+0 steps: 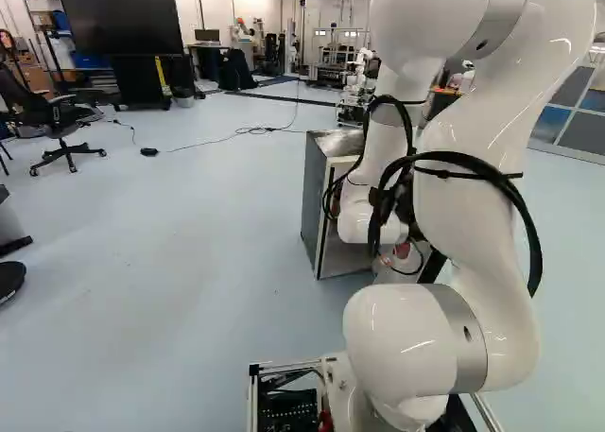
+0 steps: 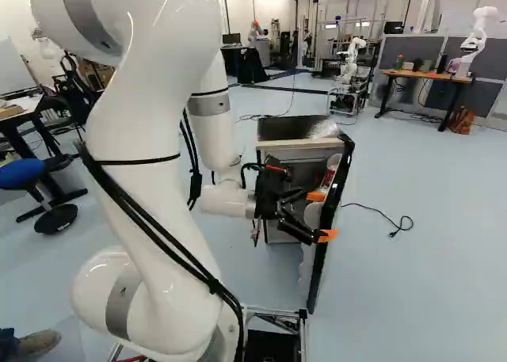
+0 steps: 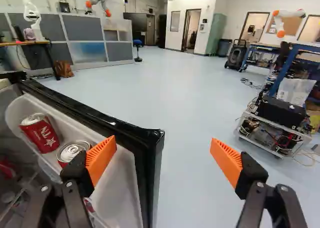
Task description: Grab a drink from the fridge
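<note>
Wrist view: the gripper (image 3: 162, 144) stands spread, the fridge door (image 3: 152, 158) between its fingers. Closing here could pinch it; sweeping sideways could dislodge the cans (image 3: 42, 134).

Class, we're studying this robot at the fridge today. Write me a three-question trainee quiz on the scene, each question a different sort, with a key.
1. Multiple choice. Where are the two red cans nearest the claw?
a) on the floor
b) in the door shelf
c) gripped in the claw

2. True or false. The door of the fridge is open.

3. Fill in the blank. The claw's fingers stand apart, and their pads are ____ in colour.

Key: 1 b; 2 true; 3 orange.
</note>
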